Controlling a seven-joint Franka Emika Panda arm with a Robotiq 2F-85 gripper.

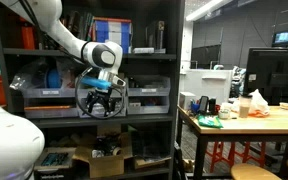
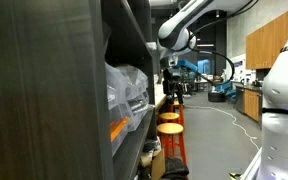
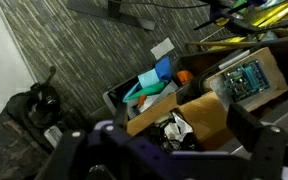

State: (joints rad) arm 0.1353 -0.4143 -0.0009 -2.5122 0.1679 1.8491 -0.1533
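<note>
End effector [image 1: 102,100] hangs empty, fingers apart, before the shelving [image 1: 177,90], with the open cardboard box [image 3: 199,118] on the level beneath; judged light, thin-walled, floppy flaps, so pinch a side wall at its rim.

A tall dark shelving unit [image 1: 149,62] holds clear plastic bins [image 2: 130,88], with cardboard boxes [image 1: 109,160] at its base. Beside it stands a wooden workbench [image 1: 259,118] with orange stools [image 2: 170,128]. The floor [image 3: 94,50] is grey streaked carpet.
</note>
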